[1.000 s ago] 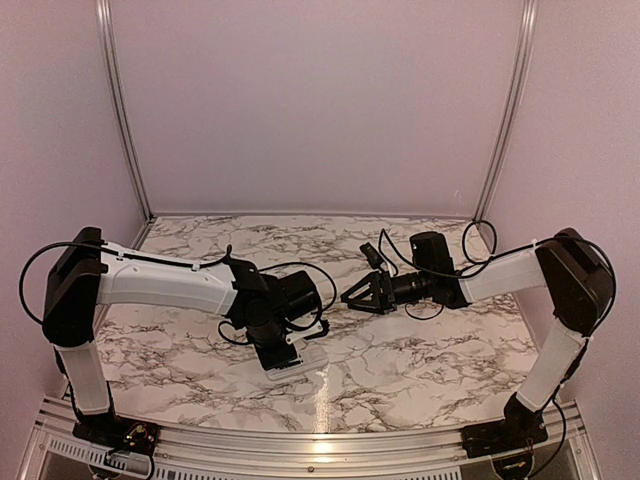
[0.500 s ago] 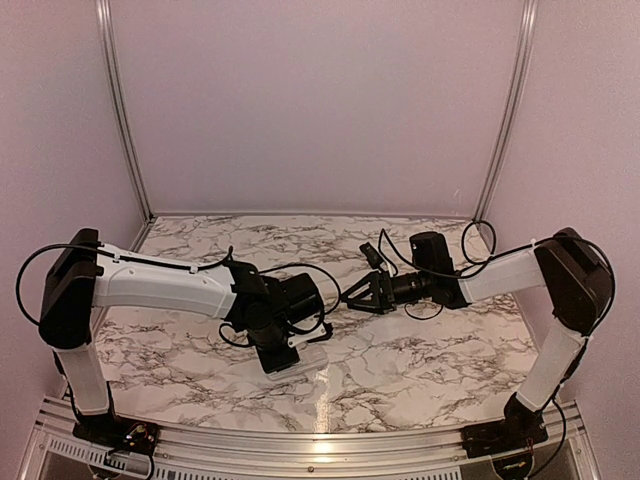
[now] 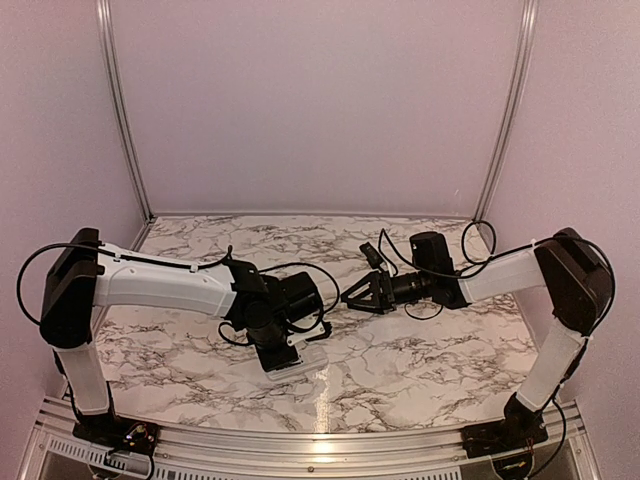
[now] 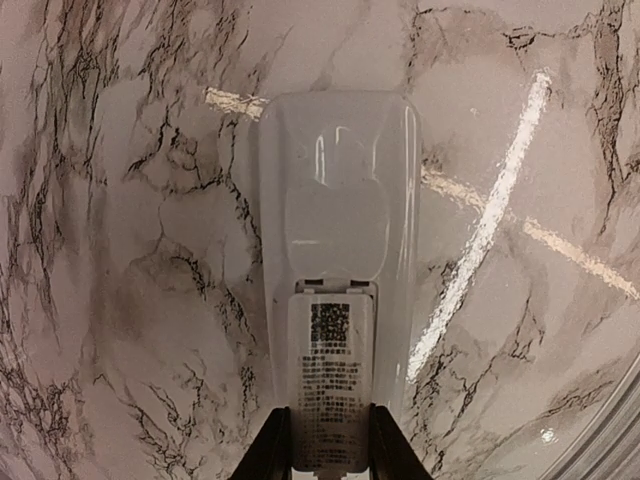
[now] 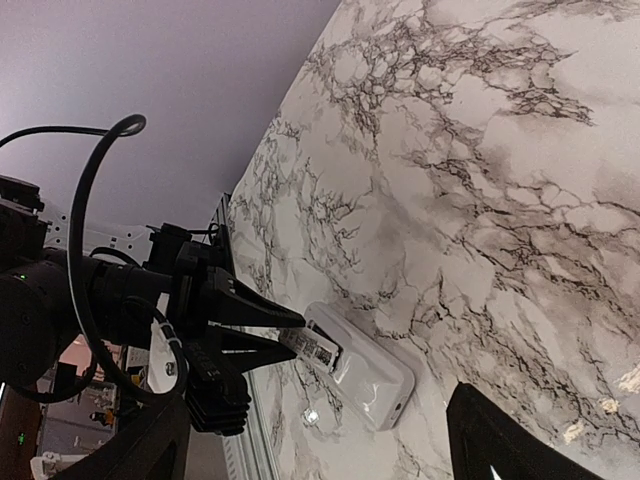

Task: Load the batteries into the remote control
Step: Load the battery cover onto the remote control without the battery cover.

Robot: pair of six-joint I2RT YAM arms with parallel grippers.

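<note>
Glossy white marble-patterned counter (image 3: 420,370), veined grey and black, streaked with glare. Enclosed by plain lilac walls (image 3: 310,110). Aluminium posts (image 3: 122,110) at both back corners. Ribbed metal rail (image 3: 320,447) along the near edge.

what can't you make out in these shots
- batteries: seen in no view; the shell of the remote control hides whether any sit inside.
- button face: turned toward the table, every view.
- label print: left wrist view, too small to read.
- remote's gripped end: left wrist view, cut off by the bottom edge at the left gripper.
</note>
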